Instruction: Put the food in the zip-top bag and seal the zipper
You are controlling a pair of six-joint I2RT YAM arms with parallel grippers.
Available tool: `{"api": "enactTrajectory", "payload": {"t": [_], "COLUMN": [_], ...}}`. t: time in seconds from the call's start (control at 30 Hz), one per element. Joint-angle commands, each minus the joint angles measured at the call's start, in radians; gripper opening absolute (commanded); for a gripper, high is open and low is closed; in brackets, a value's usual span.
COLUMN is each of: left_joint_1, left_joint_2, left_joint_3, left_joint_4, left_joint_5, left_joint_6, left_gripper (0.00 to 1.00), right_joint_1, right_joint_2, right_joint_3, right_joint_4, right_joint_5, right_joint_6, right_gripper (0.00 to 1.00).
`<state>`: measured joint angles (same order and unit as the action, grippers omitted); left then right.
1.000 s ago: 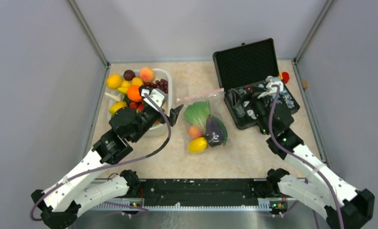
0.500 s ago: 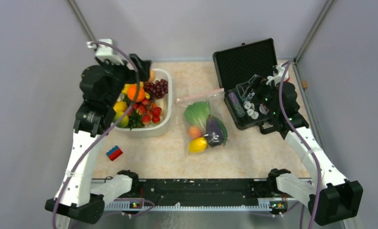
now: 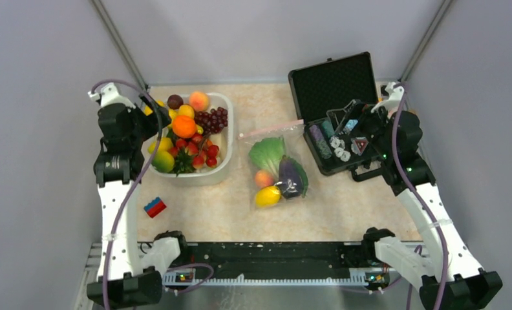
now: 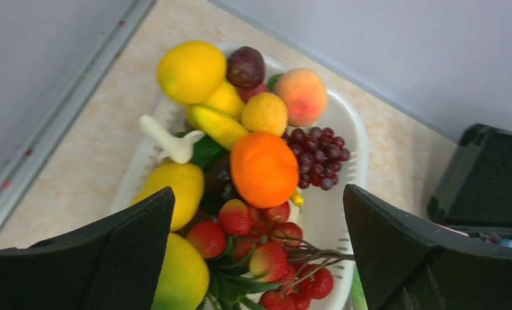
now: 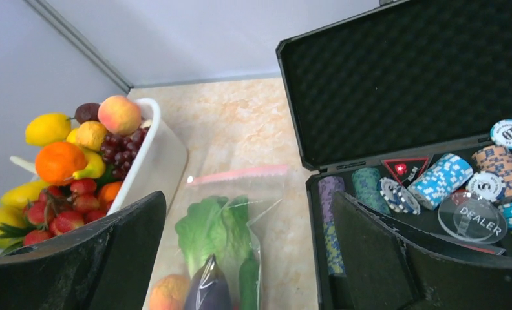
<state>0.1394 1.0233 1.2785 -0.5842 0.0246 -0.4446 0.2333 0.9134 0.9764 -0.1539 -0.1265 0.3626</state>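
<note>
Both claws are spread wide and empty! My left claw (image 4: 258, 190) hangs high over the white basin (image 4: 360, 148). My right claw (image 5: 248, 194) hovers beside the black case (image 5: 395, 64), elbow bent and wrist tipped toward the zip-top bag (image 5: 227, 219), which lies mid-counter (image 3: 344, 206) between basin and case. The food is inside: lettuce (image 3: 267, 154), eggplant (image 3: 292, 175), peach (image 3: 263, 177) and yellow fruit (image 3: 267, 196). The film looks thin, crinkly and slippery, so I'd pinch the stiffer pink zipper (image 5: 237, 174) at one end. Is it sealed? I can't tell.

White arms (image 3: 116, 216), black joints (image 3: 114, 166), purple cables (image 3: 121, 82), black fingers (image 4: 124, 252)
</note>
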Motion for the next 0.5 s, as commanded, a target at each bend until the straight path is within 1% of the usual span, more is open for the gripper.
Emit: {"api": "enactTrajectory", "payload": {"t": [0.0, 0.07, 0.13, 0.23, 0.33, 0.4, 0.47], "left_joint_1": [-0.003, -0.019, -0.032, -0.047, -0.056, -0.060, -0.065], "left_joint_2": [-0.130, -0.152, -0.152, -0.174, -0.202, -0.199, -0.185], "left_joint_3": [-0.049, -0.073, -0.075, -0.087, -0.118, -0.119, -0.112], "left_joint_4": [0.005, 0.034, 0.035, 0.034, 0.063, 0.077, 0.079], "left_joint_5": [-0.191, -0.210, -0.221, -0.214, -0.235, -0.203, -0.180], "left_joint_6": [0.058, 0.078, 0.088, 0.092, 0.113, 0.147, 0.149], "left_gripper": [0.99, 0.99, 0.99, 0.99, 0.99, 0.99, 0.99], "right_joint_1": [-0.006, -0.005, -0.006, -0.005, -0.006, -0.006, -0.006], "right_joint_2": [-0.066, -0.077, -0.072, -0.076, -0.096, -0.101, -0.100], "right_joint_3": [-0.017, -0.008, 0.032, 0.052, 0.016, -0.002, -0.008], "right_joint_4": [0.000, 0.031, -0.004, -0.064, -0.066, -0.077, -0.088], "right_joint_5": [-0.069, -0.154, -0.177, -0.057, 0.054, 0.091, 0.097], "right_joint_6": [0.051, 0.067, 0.036, 0.042, 0.045, 0.038, 0.029], "right_gripper": [0.97, 0.97, 0.97, 0.97, 0.97, 0.97, 0.97]}}
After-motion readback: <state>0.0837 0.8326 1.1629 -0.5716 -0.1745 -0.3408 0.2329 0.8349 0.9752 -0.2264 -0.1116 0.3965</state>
